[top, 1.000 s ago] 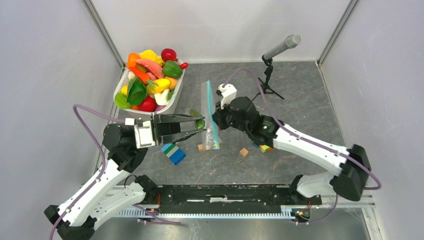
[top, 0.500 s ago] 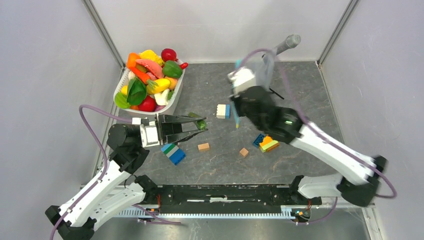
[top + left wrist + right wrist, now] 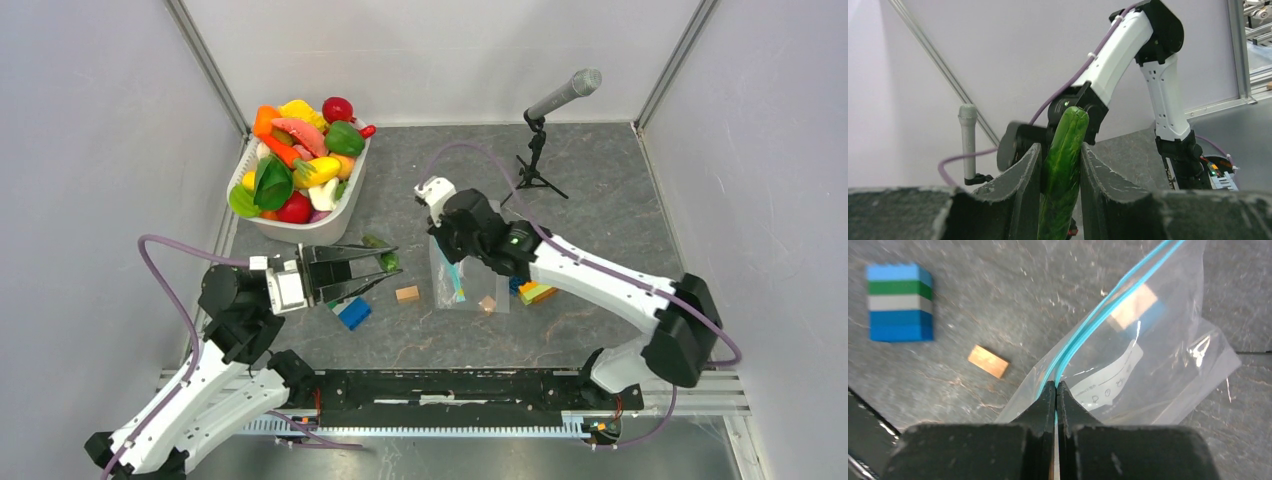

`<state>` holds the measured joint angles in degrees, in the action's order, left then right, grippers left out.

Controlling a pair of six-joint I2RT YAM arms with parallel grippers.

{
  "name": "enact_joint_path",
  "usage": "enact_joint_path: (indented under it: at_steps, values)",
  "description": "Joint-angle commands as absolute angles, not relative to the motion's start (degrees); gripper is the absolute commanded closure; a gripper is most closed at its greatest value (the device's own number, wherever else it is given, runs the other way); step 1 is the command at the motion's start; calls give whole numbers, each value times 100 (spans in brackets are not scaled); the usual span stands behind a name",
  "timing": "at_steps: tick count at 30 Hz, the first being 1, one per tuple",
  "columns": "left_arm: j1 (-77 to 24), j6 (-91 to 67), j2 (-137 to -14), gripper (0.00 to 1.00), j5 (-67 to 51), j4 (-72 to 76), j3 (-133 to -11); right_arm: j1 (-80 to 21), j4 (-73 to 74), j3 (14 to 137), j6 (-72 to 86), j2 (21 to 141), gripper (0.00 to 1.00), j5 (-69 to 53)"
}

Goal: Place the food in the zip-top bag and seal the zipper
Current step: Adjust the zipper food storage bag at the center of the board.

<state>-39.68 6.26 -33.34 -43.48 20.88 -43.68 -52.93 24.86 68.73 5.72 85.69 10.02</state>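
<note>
1. Near the middle of the surface [image 3: 590, 190], the right end effector [image 3: 452, 262] [image 3: 1055, 385] is closed tight, its fingers pinching the zipper [image 3: 456, 282] [image 3: 1108, 305] at the mouth edge of the zip-top bag [image 3: 478, 292] [image 3: 1148, 365].
2. From that pinch, the clear bag spreads to the right and near side, low over the surface, with a small wooden cube [image 3: 487, 303] showing through the plastic.
3. Left of the bag, the left end effector [image 3: 385, 262] [image 3: 1060, 147] grips a long green toy vegetable [image 3: 383, 258] [image 3: 1063, 165] between its fingers, which are parted only by the vegetable's width.
4. Between the two end effectors lie a tan wooden block [image 3: 407, 294] [image 3: 989, 361] and, near the left fingers, a blue-green-white building block [image 3: 352, 312] [image 3: 899, 302].
5. At the far left, the rest of the food [image 3: 300, 165] is heaped in a white tub [image 3: 330, 225].
</note>
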Motion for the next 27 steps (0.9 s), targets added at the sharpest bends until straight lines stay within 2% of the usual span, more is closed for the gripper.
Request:
enact_joint_path:
  at_steps: [1, 6, 9, 12, 15, 17, 21, 24, 27]
  values:
    - [-3981, 654, -3433, 88, -4368, 2254, -4299, -5190, 1600, 6403, 950, 7959, 100, 250]
    - [-3981, 607, -3432, 88, -4346, 2290, -4197, -5174, 1395, 5989, 1286, 7676, 100, 315]
    - [-3981, 608, -3358, 88, -4210, 2254, -4097, -5177, 1683, 5934, 1431, 7358, 100, 1514]
    - [-3981, 690, -3288, 90, -3848, 2059, -4001, -5181, 2550, 6363, 1266, 6931, 100, 3513]
    - [-3981, 806, -3284, 90, -3478, 1908, -3953, -5186, 3179, 7282, 387, 6672, 100, 5130]
    - [-3981, 851, -3312, 91, -3308, 1937, -3904, -5190, 3581, 8027, -437, 6836, 100, 5572]
    - [-3981, 831, -3388, 93, -3017, 1984, -3896, -5207, 5178, 9429, -857, 7919, 100, 5862]
    - [-3981, 869, -3303, 93, -2754, 1857, -3905, -5290, 5700, 9166, -740, 8740, 100, 5616]
    - [-3982, 958, -3020, 93, -2506, 1577, -3911, -5555, 5350, 8378, -560, 9188, 100, 5300]
